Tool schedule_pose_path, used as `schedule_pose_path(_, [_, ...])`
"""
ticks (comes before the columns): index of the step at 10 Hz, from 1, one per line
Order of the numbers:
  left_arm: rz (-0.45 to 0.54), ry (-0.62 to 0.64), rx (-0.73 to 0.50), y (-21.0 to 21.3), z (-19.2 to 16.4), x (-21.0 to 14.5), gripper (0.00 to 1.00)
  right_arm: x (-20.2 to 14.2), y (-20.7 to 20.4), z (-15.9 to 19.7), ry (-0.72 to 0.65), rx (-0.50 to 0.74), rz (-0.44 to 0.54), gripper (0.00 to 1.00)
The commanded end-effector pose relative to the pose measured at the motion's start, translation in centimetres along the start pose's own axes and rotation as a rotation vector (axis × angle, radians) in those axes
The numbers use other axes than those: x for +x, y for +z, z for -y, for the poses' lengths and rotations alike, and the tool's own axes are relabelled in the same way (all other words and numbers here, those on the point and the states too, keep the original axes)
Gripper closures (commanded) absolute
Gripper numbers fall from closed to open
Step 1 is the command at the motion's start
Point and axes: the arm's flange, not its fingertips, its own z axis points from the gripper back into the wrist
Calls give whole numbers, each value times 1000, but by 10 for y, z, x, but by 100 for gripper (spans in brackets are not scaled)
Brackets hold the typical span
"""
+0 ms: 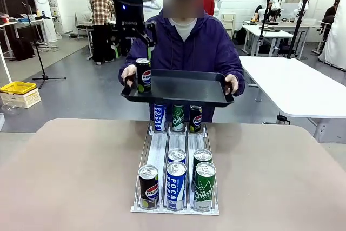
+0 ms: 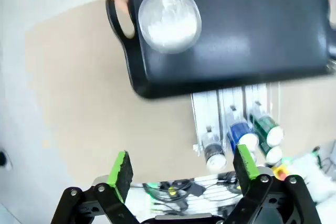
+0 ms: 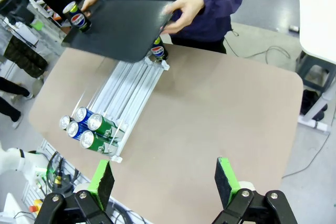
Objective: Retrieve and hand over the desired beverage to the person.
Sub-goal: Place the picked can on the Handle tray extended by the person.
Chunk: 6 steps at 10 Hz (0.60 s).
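The person [image 1: 186, 47] in a dark purple jacket stands at the table's far side and holds a black tray [image 1: 184, 87] level with both hands. A black Pepsi can [image 1: 143, 74] stands upright at the tray's left end. My left gripper [image 1: 141, 40] hangs open just above that can, apart from it. Looking down from the left wrist, the can's silver top [image 2: 169, 13] sits on the tray [image 2: 236, 30], well beyond the open left gripper [image 2: 184, 167]. My right gripper [image 3: 165, 182] is open and holds nothing, high over the table's near side, with the tray [image 3: 126, 19] and can [image 3: 77, 17] far off.
A white slide rack [image 1: 157, 150] lies along the middle of the beige table [image 1: 65, 177]. Pepsi [image 1: 148, 186], Pocari [image 1: 175, 185] and Chilsung [image 1: 205, 185] cans stand at its near end, and three more cans [image 1: 178, 117] stand at its far end under the tray.
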Motion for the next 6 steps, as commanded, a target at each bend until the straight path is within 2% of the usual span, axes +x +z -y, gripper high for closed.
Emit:
schedule_pose_path(1, [35,-138,29,15,-2,-60,0,-1,0,0,10,17,1,0])
schedule_pose_path(3, [19,-212,25,15,1,-96,0,-1,0,0,10,17,1,0])
schedule_pose_path(6, [-30,-196,-10,1,-8,-118,0,-1,0,0,10,17,1,0])
